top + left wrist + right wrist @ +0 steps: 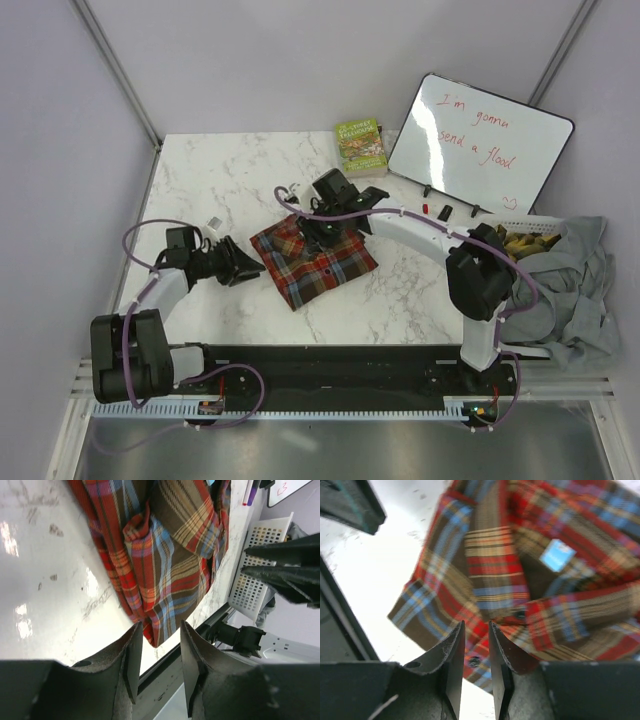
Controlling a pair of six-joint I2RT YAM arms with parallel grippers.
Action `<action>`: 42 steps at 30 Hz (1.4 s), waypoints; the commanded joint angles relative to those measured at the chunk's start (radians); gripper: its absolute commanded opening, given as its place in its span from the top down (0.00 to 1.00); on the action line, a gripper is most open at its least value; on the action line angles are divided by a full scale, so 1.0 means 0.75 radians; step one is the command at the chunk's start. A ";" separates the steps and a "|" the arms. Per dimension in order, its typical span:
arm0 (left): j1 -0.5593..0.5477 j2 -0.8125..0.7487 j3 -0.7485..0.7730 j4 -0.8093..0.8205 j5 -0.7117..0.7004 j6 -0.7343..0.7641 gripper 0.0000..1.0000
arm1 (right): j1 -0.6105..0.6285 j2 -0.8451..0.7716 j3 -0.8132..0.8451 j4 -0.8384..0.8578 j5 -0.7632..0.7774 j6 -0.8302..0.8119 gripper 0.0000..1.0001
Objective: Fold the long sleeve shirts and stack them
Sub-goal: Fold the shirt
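A folded plaid flannel shirt (312, 258) in red, brown and blue lies on the marble table (230, 170), near its middle. It also shows in the left wrist view (165, 555) and the right wrist view (520, 565). My left gripper (255, 268) is low at the shirt's left edge, open and empty, with the shirt's corner just beyond its tips (161, 630). My right gripper (322, 228) hangs over the shirt's far part. Its jaws are a little apart, with nothing between them (476, 630). A heap of grey cloth (580, 280) lies at the right.
A white mesh basket (530, 232) stands at the right, against the grey heap, and shows in the left wrist view (260, 570). A whiteboard (480, 150) and a book (361, 146) stand at the back. Markers (445, 210) lie in front of the board.
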 commanded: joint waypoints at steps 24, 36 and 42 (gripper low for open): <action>-0.040 0.573 0.539 -0.405 -0.230 0.567 0.90 | -0.049 0.033 -0.364 0.289 -0.453 0.311 0.61; -0.154 0.383 0.878 -0.725 0.179 1.563 0.38 | -0.441 0.120 0.100 0.182 -0.500 0.181 0.45; -0.447 0.534 1.023 -0.702 0.044 2.140 0.43 | -0.451 0.376 0.276 0.182 -0.486 0.166 0.49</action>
